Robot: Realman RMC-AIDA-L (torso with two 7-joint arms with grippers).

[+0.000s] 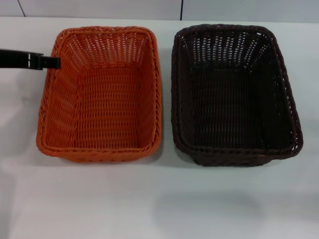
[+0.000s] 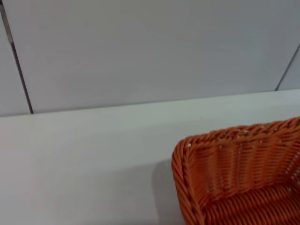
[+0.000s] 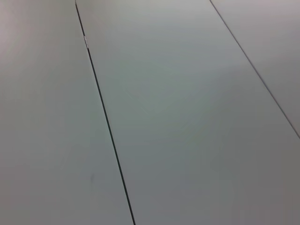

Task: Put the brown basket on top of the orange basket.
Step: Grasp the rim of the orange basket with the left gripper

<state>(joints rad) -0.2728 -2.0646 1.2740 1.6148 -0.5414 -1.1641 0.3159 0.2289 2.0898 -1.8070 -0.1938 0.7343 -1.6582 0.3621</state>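
Dark wicker, the brown basket (image 1: 234, 94) sits upright on the white desk (image 1: 159, 199) just beside the orange basket (image 1: 102, 94), on its right, the 2 rims near but apart, and nothing holds it yet. To stack well, grip its braided rim, lift level and clear of both rims, then lower it squarely aligned. The left gripper (image 1: 52, 62) hovers at the orange basket's far left corner, whether its jaws are spread I cannot tell; the right gripper is out of sight.

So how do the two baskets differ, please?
The orange basket is bright; the brown basket is almost black. The orange one sits on the robot's left, the brown one on its right. The left end effector is at the orange rim; nothing is near the brown one. Both are rectangular, woven, empty, similar in size.
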